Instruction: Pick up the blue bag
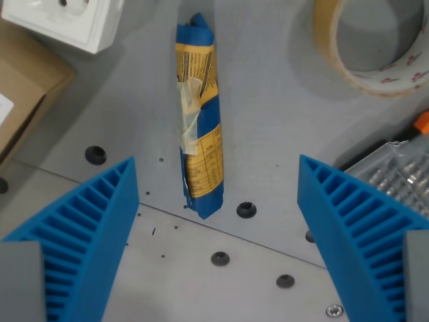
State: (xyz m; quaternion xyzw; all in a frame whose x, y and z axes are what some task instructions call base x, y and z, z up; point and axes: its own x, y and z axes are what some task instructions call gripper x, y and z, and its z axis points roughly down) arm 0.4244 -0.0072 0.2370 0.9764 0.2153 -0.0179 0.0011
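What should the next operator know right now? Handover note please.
Gripper: open, empty, fingers either side of the target, above the table.
Rolled blue and yellow bag: lying on the grey metal table, long axis running away from the camera, near end between the fingers, untouched.
Nearby: clear tape roll at the wrist view's upper right, white socket upper left.
Done: alignment. Left: descend, close, lift.

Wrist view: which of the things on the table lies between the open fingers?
The blue bag, rolled with yellow print, lies centred; the tape roll, white socket and cardboard box sit off to the sides.
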